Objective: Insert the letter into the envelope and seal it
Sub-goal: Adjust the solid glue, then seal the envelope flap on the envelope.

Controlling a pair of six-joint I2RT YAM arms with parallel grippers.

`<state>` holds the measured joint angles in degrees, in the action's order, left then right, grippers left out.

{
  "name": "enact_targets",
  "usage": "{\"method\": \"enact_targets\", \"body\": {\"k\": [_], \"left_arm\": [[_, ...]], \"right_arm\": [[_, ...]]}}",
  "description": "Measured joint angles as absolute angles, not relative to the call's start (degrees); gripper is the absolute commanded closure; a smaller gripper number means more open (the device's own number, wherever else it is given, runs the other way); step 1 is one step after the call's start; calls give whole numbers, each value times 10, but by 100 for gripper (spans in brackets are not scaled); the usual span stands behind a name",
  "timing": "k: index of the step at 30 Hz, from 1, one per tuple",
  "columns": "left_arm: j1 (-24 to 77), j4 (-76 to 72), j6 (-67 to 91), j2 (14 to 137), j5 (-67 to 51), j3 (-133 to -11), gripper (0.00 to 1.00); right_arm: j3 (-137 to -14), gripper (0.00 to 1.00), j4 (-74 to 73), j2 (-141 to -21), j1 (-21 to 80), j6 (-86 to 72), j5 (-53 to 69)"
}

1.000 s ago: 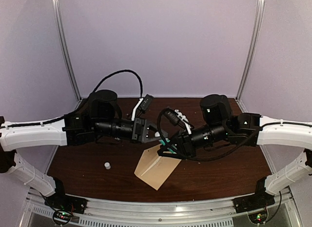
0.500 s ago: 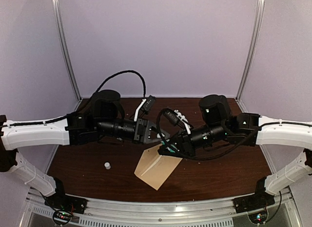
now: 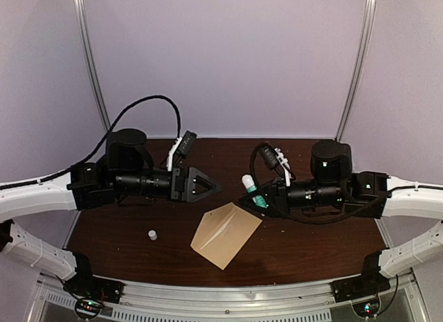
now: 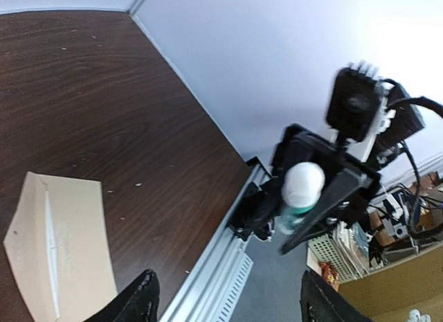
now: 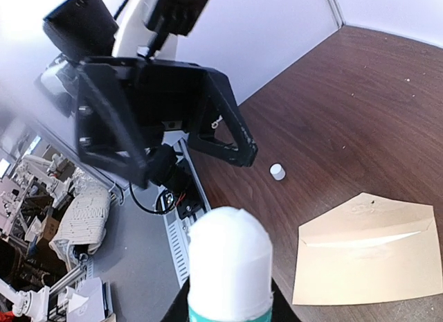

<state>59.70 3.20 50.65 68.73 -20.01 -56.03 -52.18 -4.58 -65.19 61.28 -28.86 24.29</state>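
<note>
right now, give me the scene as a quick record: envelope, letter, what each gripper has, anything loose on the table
envelope: tan, lying flat on the dark table, touched by neither arm
letter: no separate sheet in view; a thin pale line runs along the envelope's fold
left gripper: open, empty, above the table
right gripper: shut on a glue stick with a white top and teal label
loose item: small white cap on the table, left of the envelope in the top view
seal: cannot tell
</note>
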Motion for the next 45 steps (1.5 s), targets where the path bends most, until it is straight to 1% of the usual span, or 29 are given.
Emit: {"method": "enact_targets", "body": {"k": [5, 9, 13, 17, 23, 32, 36, 45], "left_arm": [[517, 48, 497, 659, -180, -485, 44], [449, 63, 491, 672, -174, -423, 48], [427, 83, 474, 716, -167, -413, 53], [422, 86, 451, 775, -162, -414, 62], [420, 90, 427, 850, -156, -414, 68], [420, 86, 409, 908, -161, -422, 73], [420, 86, 403, 921, -167, -425, 79], [423, 82, 393, 948, -178, -440, 82]], "right_arm": [[-495, 100, -12, -607, 613, -305, 199], [-486, 100, 4, -592, 613, -317, 173], [-481, 100, 10, -592, 613, -324, 153], [-479, 100, 12, -593, 613, -331, 144], [-479, 100, 15, -600, 613, -332, 139], [-479, 100, 15, -601, 613, -332, 138], [-480, 100, 15, -601, 613, -332, 138], [-481, 100, 15, -601, 613, -332, 138]]}}
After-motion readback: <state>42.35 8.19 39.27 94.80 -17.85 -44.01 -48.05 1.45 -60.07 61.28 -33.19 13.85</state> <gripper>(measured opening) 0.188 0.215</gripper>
